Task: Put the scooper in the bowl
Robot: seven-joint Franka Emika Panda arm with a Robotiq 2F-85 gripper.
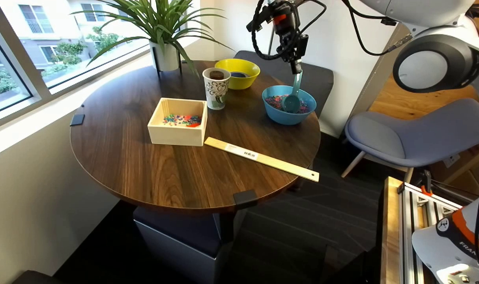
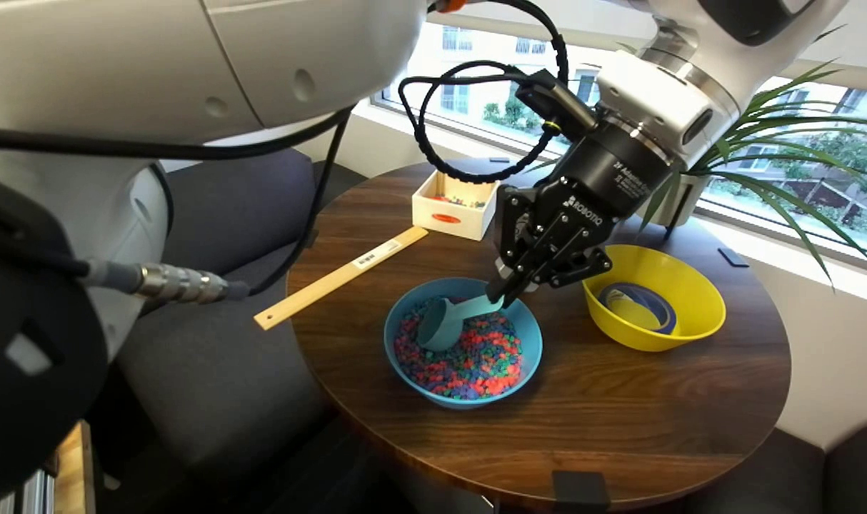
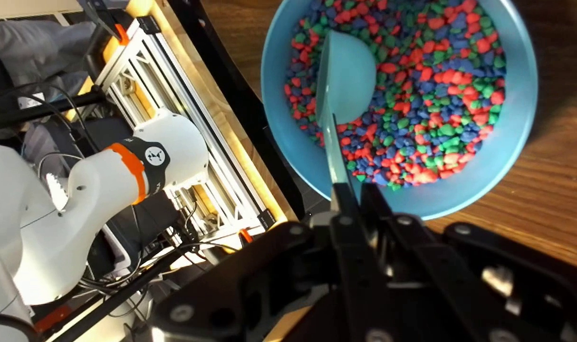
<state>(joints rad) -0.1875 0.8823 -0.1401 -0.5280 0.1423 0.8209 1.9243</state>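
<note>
Wrist view: our fingers (image 3: 346,204) pinch scoop (image 3: 344,90) by handle (image 3: 332,152), best hold, we judge; likely light, stiff, slick.

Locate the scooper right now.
In the wrist view, the scooper has its cup within the rim of the blue bowl, left of centre, its handle leading to the end effector.

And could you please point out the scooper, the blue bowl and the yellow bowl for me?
Scooper (image 3: 352,78), in the wrist view: outer side of its rounded head.
Blue bowl (image 1: 282,118), in an exterior view: its outer wall.
Yellow bowl (image 1: 242,83), in an exterior view: its outer wall.
</note>
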